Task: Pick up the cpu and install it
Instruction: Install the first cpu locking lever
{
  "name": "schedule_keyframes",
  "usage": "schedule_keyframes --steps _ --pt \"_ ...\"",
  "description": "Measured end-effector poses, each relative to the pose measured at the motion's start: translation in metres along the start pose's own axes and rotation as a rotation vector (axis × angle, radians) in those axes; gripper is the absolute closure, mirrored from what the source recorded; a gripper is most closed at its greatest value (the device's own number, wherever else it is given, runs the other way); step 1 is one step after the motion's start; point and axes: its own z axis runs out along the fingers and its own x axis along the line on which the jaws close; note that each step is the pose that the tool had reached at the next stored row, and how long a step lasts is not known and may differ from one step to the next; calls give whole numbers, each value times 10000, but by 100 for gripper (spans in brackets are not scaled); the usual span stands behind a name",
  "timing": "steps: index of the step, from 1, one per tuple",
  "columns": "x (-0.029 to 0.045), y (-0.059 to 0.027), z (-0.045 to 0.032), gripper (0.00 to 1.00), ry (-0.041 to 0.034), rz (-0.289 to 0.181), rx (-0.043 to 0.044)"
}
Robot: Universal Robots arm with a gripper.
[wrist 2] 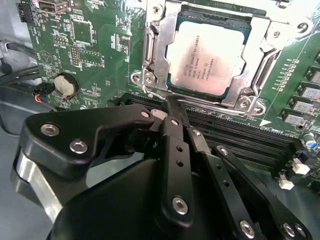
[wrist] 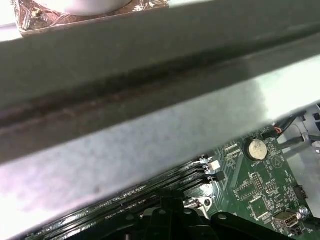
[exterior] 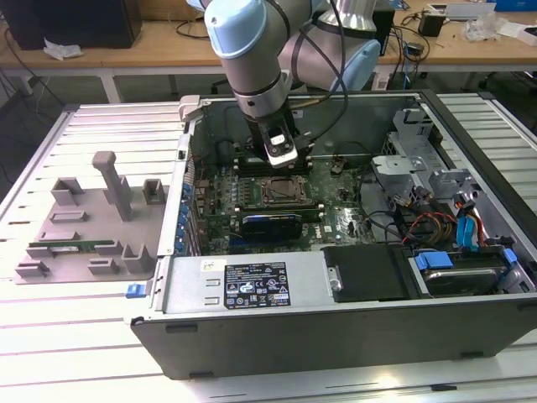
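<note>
Silver-grey, square metal-topped cpu [wrist 2: 206, 58] lies flat within the steel-framed socket [wrist 2: 152, 55] on the green motherboard [wrist 2: 75, 45] — seated, by the look of it. Black linkage gripper [wrist 2: 175, 107] hovers just beside it over the memory slots [wrist 2: 240, 137], fingers pinched together and empty; any sideways drift could catch the socket frame — or nudge the chip askew.

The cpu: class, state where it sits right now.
In the second wrist view the cpu lies in its metal socket frame on the green motherboard, just beyond the gripper.
</note>
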Motion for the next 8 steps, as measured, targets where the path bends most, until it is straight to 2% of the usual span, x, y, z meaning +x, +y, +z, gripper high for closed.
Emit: schedule_keyframes --steps 2,3,4,8 --pt "-1 0 2 89 2 6 -15" --pt "-2 0 2 89 34 30 -102" --pt "-3 -1 2 89 47 40 -132" --pt "-5 -2 3 89 53 46 -149"
